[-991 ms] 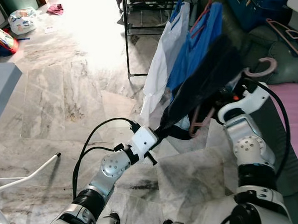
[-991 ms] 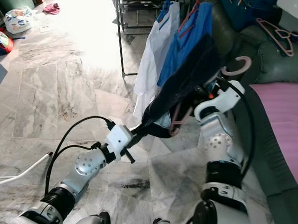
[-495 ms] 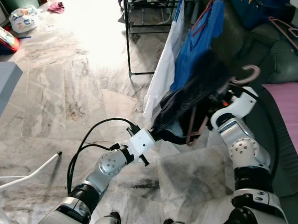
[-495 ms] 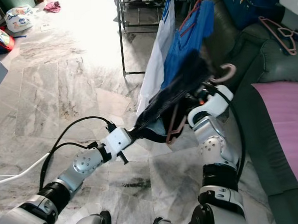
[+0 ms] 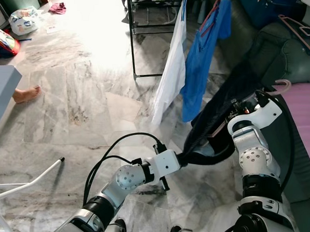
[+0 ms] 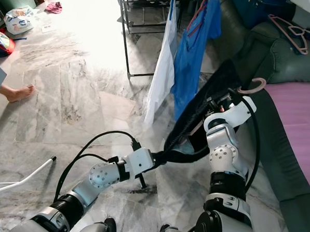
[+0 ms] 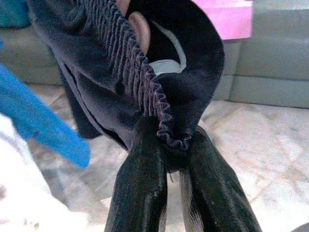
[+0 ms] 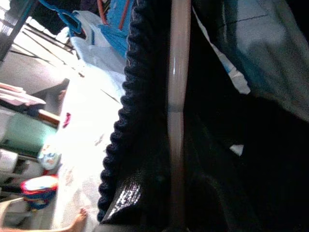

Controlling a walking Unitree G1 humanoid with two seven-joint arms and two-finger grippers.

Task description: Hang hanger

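Here the dark garment [image 5: 223, 106] on its pink hanger [image 6: 251, 85] is held stretched between the two arms, low and to the right of the black clothes rack [image 5: 149, 30], so the hook has yet to be brought up to a rail. For the step to be done well, the hanger should be lifted by the right pincer [image 6: 222, 101] with the hook kept upright and turned toward the rail. The lower hem should be kept pinched by the left pincer [image 7: 169, 150] so the cloth is not dragged across the marble floor [image 5: 78, 91]. A free spot on the rail beside the blue shirt [image 5: 202, 66] and the white shirt [image 5: 172, 75] should be aimed for, so that neither hung piece is knocked off.

In the left wrist view, the two black fingers [image 7: 140, 188] are seen pressed together on the ribbed edge of the garment. The right pincer is buried in the fabric near the hanger's neck; a pink bar of the hanger runs along the right wrist view, but whether the fingers are spread or pressed together cannot be told.

The garment is dark navy to black, soft and ribbed at the edge, with a pale lining showing inside. The hanger is thin pink plastic with a curved hook that peeks out above the right wrist.
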